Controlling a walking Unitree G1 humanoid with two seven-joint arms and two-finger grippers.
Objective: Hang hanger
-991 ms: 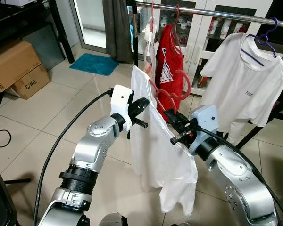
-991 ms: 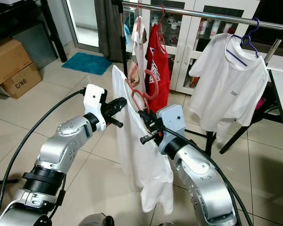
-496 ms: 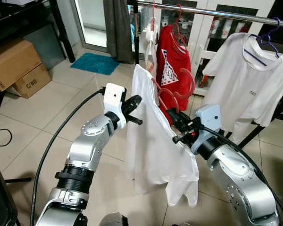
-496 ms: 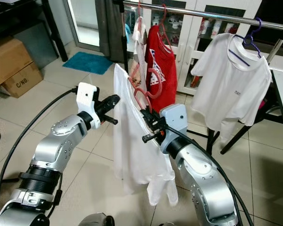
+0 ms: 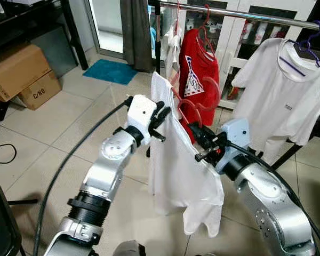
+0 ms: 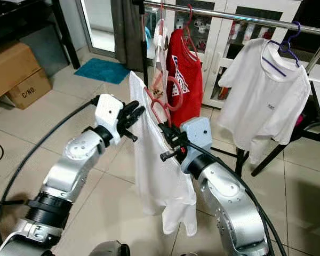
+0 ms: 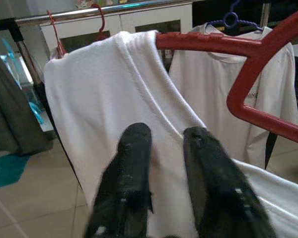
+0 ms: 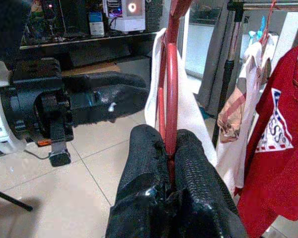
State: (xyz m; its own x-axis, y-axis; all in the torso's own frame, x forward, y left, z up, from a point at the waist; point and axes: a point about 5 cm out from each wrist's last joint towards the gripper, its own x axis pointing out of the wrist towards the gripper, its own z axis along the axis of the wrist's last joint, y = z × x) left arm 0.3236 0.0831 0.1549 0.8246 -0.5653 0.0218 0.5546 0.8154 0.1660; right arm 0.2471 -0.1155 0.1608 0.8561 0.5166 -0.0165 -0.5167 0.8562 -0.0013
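The right hand (image 8: 170,148) is clenched on the red hanger (image 5: 194,104), holding it in front of the robot, below and short of the metal rail (image 5: 240,13). A white T-shirt (image 5: 176,165) drapes from the hanger. The left hand (image 7: 164,144) rests against the shirt's shoulder with its fingers slightly parted, grasping nothing. On the rail hang a red shirt (image 5: 198,69) and another white shirt (image 5: 285,101).
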